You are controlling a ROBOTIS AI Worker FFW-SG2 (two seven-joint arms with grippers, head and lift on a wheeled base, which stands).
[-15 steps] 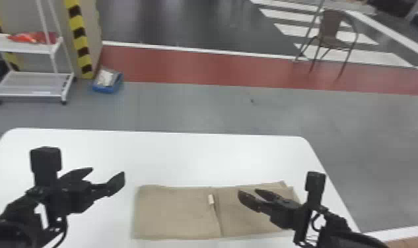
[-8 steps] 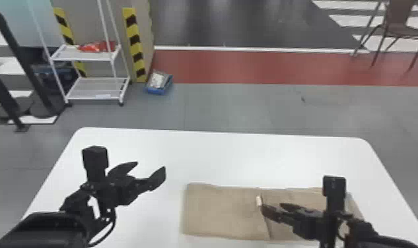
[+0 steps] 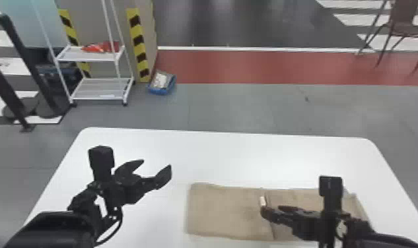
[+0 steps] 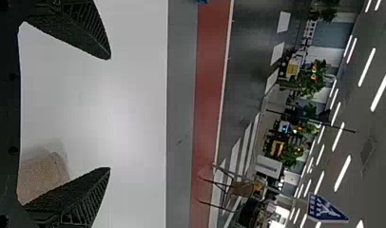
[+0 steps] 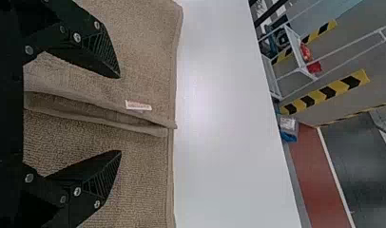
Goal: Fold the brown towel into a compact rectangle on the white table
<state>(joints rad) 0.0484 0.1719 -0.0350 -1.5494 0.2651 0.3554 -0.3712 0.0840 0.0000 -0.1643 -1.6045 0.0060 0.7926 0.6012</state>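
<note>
One brown towel (image 3: 224, 211); beneath the right pincer (image 3: 271, 210)

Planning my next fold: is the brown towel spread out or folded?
Folded, at least partly: on the towel, two edges, one bearing a white tag, lie across its middle over another layer.

No wording is readable. The brown towel (image 3: 224, 214) bears a small white label (image 3: 262, 201) toward the table's (image 3: 231, 155) far edge. A blue sign (image 4: 324, 209) beyond shows white marks.

Brown towel (image 3: 224, 211) on white table (image 3: 231, 155), right gripper (image 3: 270, 210) above it, left gripper (image 3: 156, 163) nearby
</note>
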